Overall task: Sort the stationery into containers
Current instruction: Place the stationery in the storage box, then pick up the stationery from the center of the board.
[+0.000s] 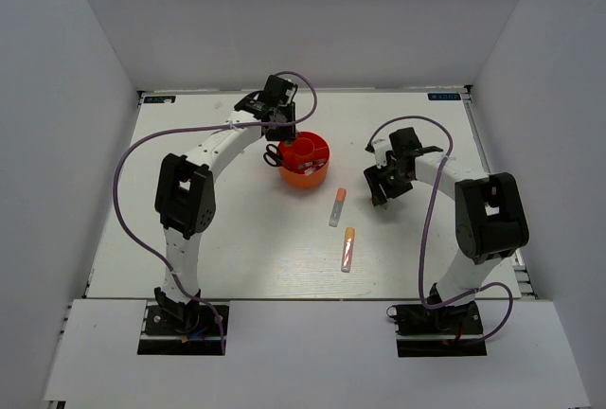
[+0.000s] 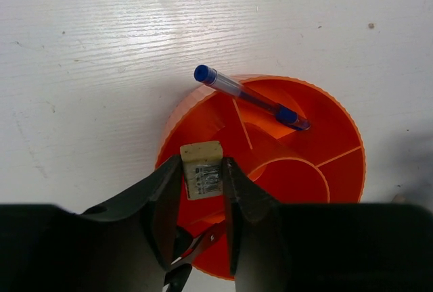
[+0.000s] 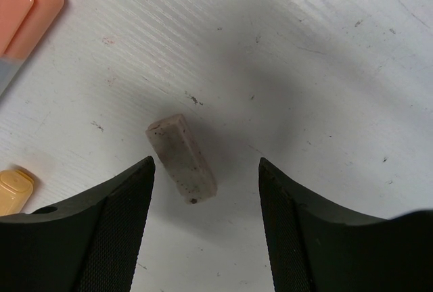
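- Your organiser (image 1: pixel 303 180) is sitting behind the middle of the table (image 1: pixel 256 239), with the scissors (image 1: pixel 273 154) standing in its left side.
- The pen (image 2: pixel 247 94) is leaning in a compartment, its end poking over the rim.
- Your left gripper (image 2: pixel 203 165) is holding the eraser (image 2: pixel 201 159) over the organiser.
- One marker stick (image 1: pixel 337 207) is lying before the organiser, the other marker stick (image 1: pixel 347 249) nearer you.
- The block (image 3: pixel 179 153) is lying between the fingers of your right gripper (image 3: pixel 205 167), touching neither.

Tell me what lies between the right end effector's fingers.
Right wrist view: a small grubby eraser lies on the table between the open fingers, touching neither.

From above we see the whole table (image 1: pixel 237 229); both wrist cameras look down closely, the left sharing the orange organiser (image 1: pixel 303 179).
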